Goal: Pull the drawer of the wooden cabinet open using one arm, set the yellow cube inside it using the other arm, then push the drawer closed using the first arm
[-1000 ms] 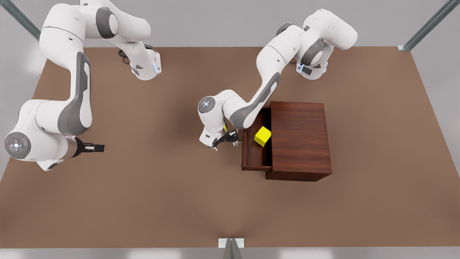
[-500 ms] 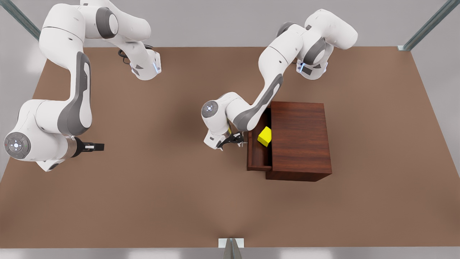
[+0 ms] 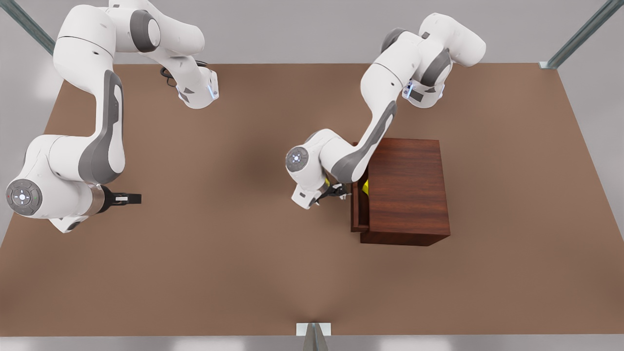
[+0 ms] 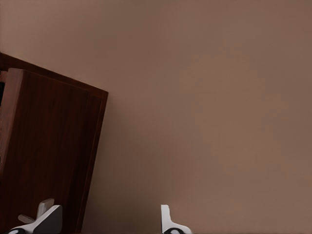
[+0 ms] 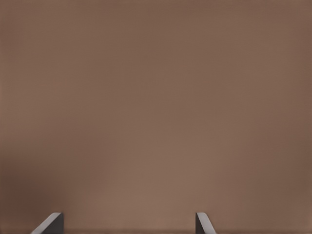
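Brown tabletop [image 3: 253, 273] as I see it from the front view, with the one object resting on it.
I find the wooden cabinet [image 3: 407, 187] standing directly on the table toward the front view's right; the matte brown surface also appears beside the cabinet [image 4: 48, 156] in the left wrist view and in the right wrist view [image 5: 156, 107].

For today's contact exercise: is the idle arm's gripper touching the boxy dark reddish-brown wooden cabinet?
Apart. The front view shows the right gripper far from the wooden cabinet, with brown table between them.
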Robot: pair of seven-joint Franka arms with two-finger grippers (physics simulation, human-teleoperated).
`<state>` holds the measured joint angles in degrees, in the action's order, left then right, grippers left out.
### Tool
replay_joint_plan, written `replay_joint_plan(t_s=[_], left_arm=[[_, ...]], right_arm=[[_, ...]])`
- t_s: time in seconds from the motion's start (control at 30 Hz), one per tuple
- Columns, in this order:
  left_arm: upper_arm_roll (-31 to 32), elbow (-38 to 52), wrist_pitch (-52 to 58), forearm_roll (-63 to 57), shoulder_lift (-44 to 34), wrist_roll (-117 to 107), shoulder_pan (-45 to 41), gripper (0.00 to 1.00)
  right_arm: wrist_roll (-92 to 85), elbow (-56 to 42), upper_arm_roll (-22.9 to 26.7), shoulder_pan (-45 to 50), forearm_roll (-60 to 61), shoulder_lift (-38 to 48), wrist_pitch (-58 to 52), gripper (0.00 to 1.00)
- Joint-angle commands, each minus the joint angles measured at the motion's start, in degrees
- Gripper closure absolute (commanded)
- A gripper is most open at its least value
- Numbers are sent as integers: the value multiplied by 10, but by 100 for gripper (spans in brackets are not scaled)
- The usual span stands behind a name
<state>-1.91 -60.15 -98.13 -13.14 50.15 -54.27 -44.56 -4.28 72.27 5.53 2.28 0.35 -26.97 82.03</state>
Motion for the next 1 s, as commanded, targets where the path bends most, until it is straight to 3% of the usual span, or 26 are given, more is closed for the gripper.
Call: replay_joint_plan(t_s=[0.0,0.67,0.77,0.83,0.87,0.9,0.93,0.97], left_arm=[[0,-12,5,7,-9,72,7,0],[-1,-22,65,30,-62,99,42,0],[6,-20,180,34,-142,117,41,0],[0,-27,251,109,-223,327,131,0],[-1,-86,233,149,-290,455,230,0],[-1,-279,72,193,-408,501,308,0],[-8,-339,-2,189,-438,500,312,0],[-9,-287,2,174,-416,502,312,0]], right_arm=[[-11,0,0,0,0,1,0,0],[-11,0,0,0,0,1,0,0],[-11,0,0,0,0,1,0,0],[-12,0,0,0,0,1,0,0],[-12,0,0,-1,0,1,0,0],[-12,0,0,0,0,1,0,0],[-12,0,0,-1,0,1,0,0],[-12,0,0,0,0,1,0,0]])
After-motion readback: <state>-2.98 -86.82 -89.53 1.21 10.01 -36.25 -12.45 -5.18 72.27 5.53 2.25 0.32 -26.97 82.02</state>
